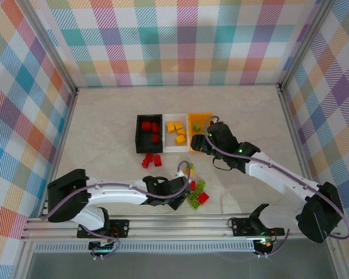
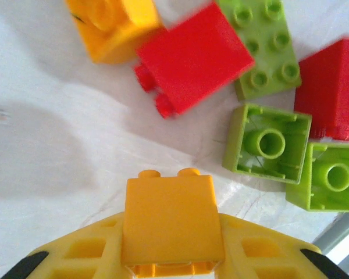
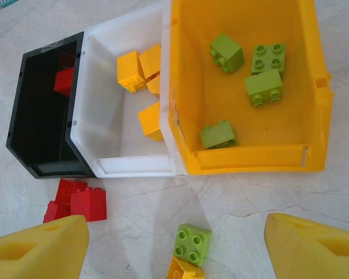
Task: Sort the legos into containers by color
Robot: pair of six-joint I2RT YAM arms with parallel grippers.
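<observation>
Left jaws grip one yellow lego (image 2: 171,218); three bins (image 3: 134,165).

No readable text, label, brand, number or sign in any view. Stud tops on lime brick (image 2: 262,46) too blurred to tell any embossing. Walls of black bin (image 3: 23,139), white bin (image 3: 99,116) and orange-yellow bin (image 3: 186,70) show no legible marking.
</observation>
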